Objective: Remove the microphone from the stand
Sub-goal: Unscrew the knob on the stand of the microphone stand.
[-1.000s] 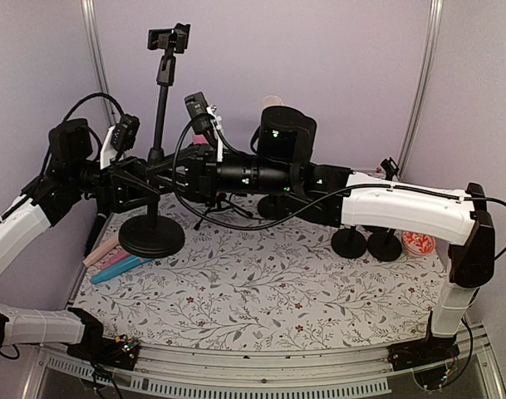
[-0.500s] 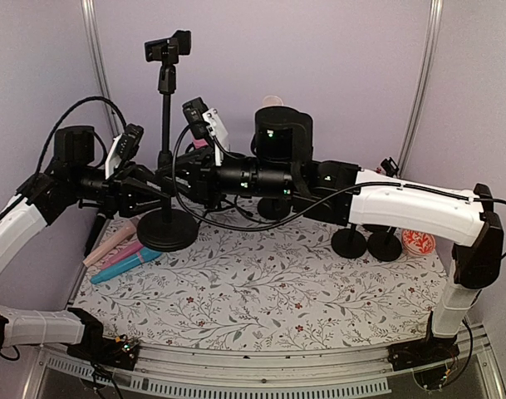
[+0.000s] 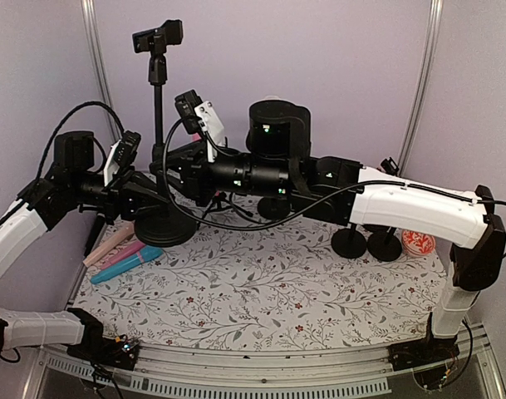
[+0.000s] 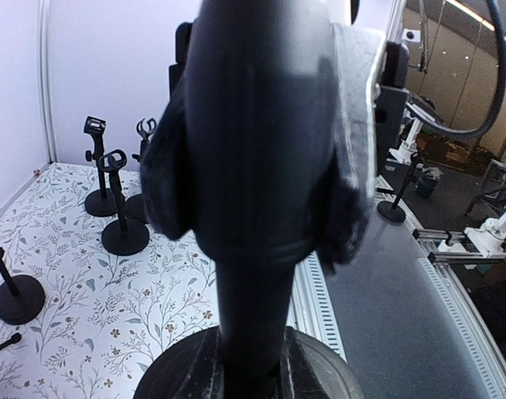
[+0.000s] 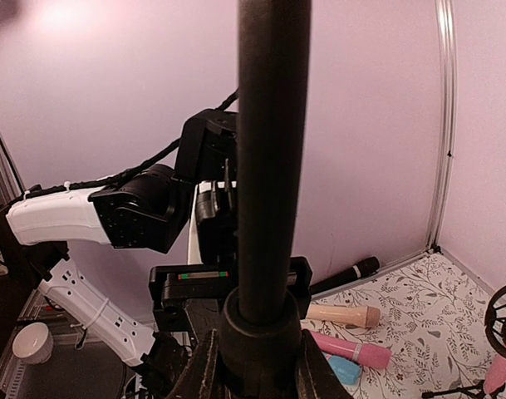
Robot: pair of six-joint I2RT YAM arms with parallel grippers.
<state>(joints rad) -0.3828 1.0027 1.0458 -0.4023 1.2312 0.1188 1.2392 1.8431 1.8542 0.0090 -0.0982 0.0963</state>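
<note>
Left hand [image 4: 261, 191]: closed on the stand's pole [image 3: 157, 100]. We see one finger [image 4: 174, 166] on each side of it, low down, just above the base [image 3: 163, 226].
Right hand [image 5: 261, 366]: closed on the same pole at a collar, its fingers [image 5: 204, 370] flanking it. It sits just beside the left hand and slightly higher.
Stand: upright, with its round base in the air above the counter [image 3: 261, 291] at the far left.
Clip [image 3: 157, 37]: at the top of the pole, tilted, well above both hands.
Microphone: we cannot tell whether the clip holds one.
Loose microphones: these lie on the counter just left of the base, below both hands. The beige one [image 3: 111, 241], pink one [image 3: 118, 255] and blue one [image 3: 128, 264] are side by side. The black one [image 3: 95, 231] is nearest the wall.
Counter: white cloth with a leaf-and-flower print.
Far right: two small stands [image 3: 349, 241] near each other, with a red-and-white dish [image 3: 419, 243] just beside them.
Room: plain lilac walls [image 3: 336, 66].
</note>
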